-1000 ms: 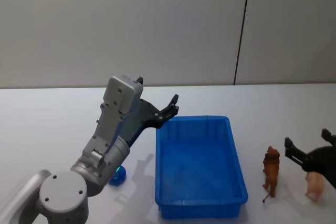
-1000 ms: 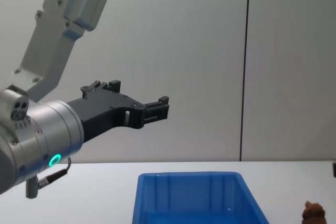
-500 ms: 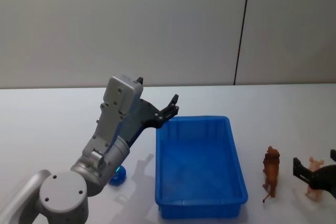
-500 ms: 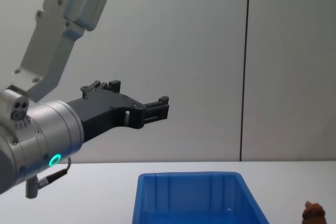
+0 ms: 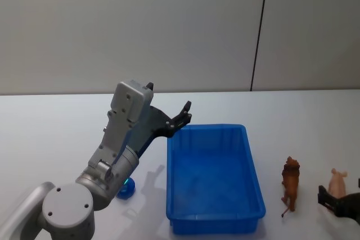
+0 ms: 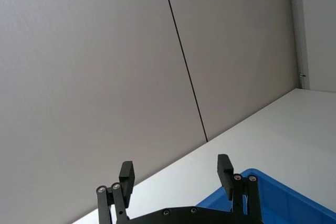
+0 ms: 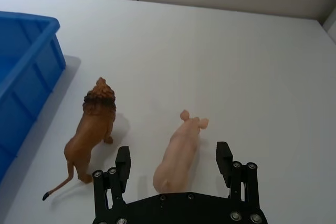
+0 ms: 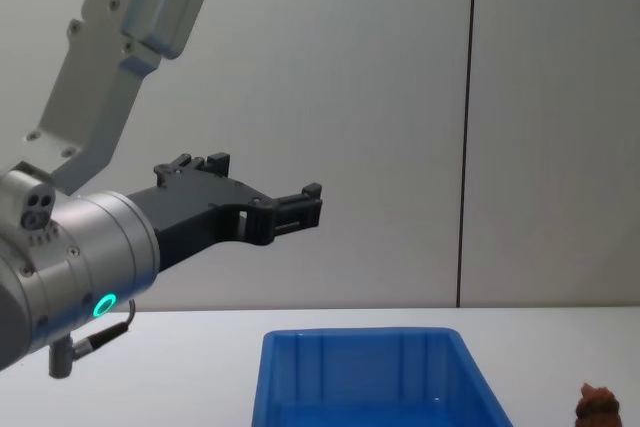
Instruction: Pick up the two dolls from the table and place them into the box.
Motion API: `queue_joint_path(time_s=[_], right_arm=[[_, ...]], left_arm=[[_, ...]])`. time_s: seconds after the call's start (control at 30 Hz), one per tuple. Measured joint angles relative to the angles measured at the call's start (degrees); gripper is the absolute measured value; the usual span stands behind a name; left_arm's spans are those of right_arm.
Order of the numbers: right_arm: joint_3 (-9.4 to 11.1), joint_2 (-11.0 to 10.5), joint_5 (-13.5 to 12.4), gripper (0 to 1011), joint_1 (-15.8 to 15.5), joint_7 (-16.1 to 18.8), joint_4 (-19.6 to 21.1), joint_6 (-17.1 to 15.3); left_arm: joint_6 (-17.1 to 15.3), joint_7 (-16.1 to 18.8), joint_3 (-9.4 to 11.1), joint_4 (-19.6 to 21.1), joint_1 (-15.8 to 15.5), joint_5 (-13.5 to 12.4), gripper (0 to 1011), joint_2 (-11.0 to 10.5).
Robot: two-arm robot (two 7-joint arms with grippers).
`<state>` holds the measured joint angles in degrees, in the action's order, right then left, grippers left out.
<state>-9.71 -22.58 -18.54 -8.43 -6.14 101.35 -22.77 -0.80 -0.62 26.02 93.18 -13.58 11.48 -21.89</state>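
Note:
A brown lion doll (image 5: 291,184) (image 7: 92,129) stands on the white table (image 5: 56,127) just right of the blue box (image 5: 254,164) (image 7: 26,72); its head shows in the chest view (image 8: 597,404). A small round blue doll (image 5: 127,187) lies left of the box, partly hidden behind my left arm. My left gripper (image 5: 183,114) (image 8: 300,209) (image 6: 176,174) hangs open and empty in the air above the box's far left corner. My right gripper (image 5: 342,202) (image 7: 173,161) is open at the near right, just behind a pink pig toy (image 5: 338,181) (image 7: 178,150), holding nothing.
The pink pig stands right of the lion, a small gap between them. The box (image 8: 360,367) (image 6: 278,203) is empty inside. A grey wall with a dark vertical seam runs behind the table. Bare tabletop lies beyond and to the right of the animals.
My right gripper has moved down to just above the table, at the near side of the pig, uncovering the pig. The left arm and all toys have stayed still.

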Motion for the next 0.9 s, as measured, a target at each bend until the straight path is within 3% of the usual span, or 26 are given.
queue_joint_path(time_s=[0.73, 0.9], right_arm=[[0.14, 2.92, -2.25, 1001, 2.51, -0.02, -4.92, -1.53], [0.13, 3.54, -2.56, 912, 3.30, 0.12, -6.06, -1.96]], left_arm=[[0.00, 0.00, 0.00, 0.00, 0.00, 0.00, 1001, 0.00], [0.00, 0.00, 0.00, 0.00, 0.00, 0.00, 1001, 0.00]])
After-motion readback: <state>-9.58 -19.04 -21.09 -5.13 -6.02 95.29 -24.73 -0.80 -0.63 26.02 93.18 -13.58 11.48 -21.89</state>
